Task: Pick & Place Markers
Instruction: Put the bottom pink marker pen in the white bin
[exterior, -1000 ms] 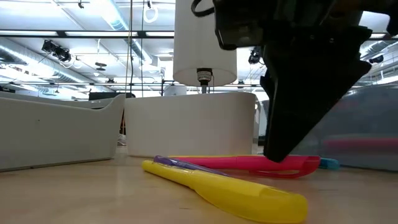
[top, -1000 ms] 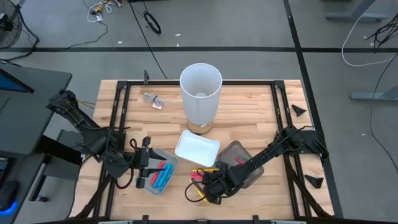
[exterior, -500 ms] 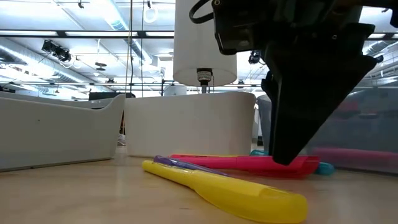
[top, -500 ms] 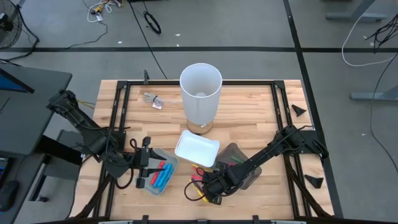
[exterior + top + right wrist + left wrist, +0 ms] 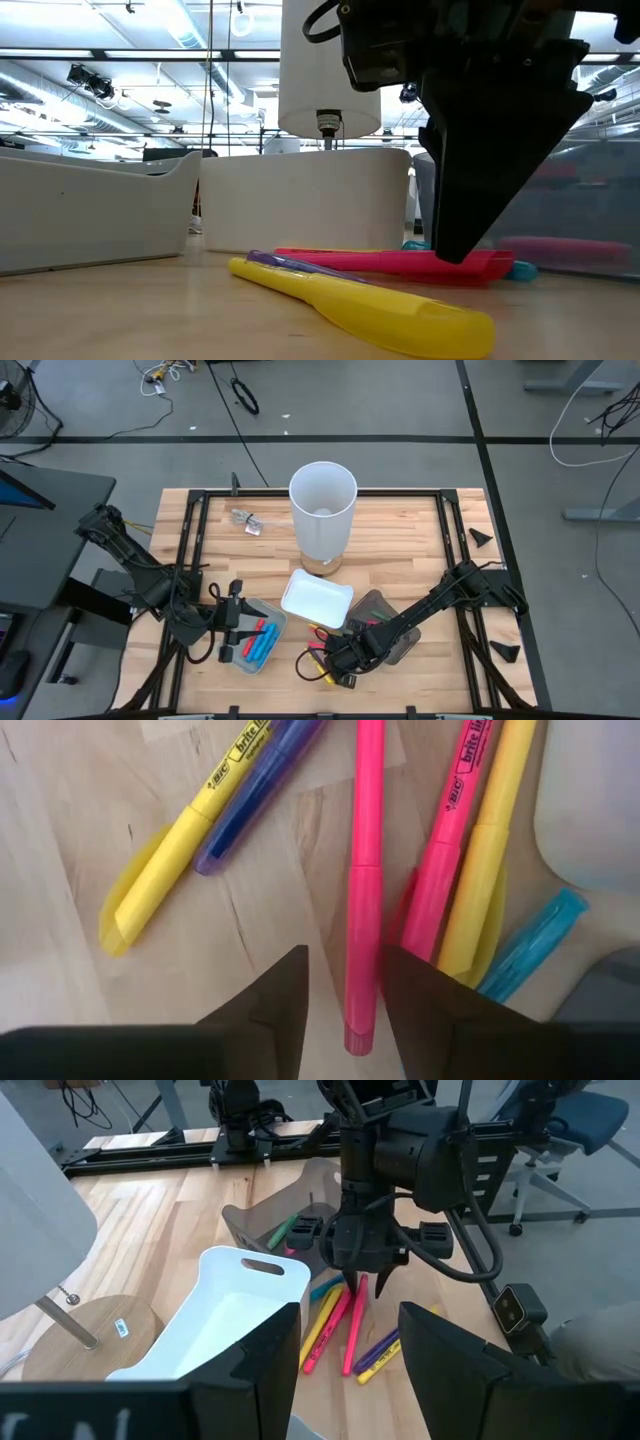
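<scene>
High view: wooden bench. Left gripper hangs beside a grey tray holding red and blue markers; its fingers are too small here to judge. Right gripper sits low over the loose markers at the bench's front, hiding most of them; only pink and yellow ends show. White tray lies between the arms, a dark tray partly under the right arm, and a white lamp stands behind.

Low view: right gripper fills the upper right, tips down on the pink marker, which lies flat, long axis across the picture. A yellow marker lies nearer, slanting toward the camera. A purple one shows only as a sliver.

Left wrist view: left gripper open, nothing between its fingers. Right gripper stands upright over the pile; tray contents behind it are partly hidden.

Right wrist view: right gripper open, fingers straddling the pink marker, not yet clamped. Its long axis runs away from the camera. Beside it lie a second pink, an orange-yellow and a teal marker, the last cut off; yellow and purple lie slanted apart.
</scene>
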Robot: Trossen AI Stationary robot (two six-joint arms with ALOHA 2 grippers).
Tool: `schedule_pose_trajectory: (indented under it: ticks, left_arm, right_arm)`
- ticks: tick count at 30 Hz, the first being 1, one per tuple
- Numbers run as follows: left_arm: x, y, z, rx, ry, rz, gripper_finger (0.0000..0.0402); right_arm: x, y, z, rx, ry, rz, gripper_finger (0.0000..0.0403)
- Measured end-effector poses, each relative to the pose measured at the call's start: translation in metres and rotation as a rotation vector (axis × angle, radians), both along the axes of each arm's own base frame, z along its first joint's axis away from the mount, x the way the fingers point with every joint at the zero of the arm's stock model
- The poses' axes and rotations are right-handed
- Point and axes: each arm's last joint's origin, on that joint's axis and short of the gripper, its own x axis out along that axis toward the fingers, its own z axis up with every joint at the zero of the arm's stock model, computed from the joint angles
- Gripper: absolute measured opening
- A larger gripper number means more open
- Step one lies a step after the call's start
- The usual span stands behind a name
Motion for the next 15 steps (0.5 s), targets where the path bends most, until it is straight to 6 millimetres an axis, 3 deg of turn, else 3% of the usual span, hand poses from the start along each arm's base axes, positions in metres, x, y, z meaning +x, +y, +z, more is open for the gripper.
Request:
schedule_pose_trajectory:
  ticks: [15]
  left_arm:
    - [0.0, 0.0, 0.0, 0.0, 0.0, 0.0, 0.0177]
  right_arm:
    - [-0.0067, -0.0037, -0.0018, -0.036, 0.075, 0.005, 0.0112]
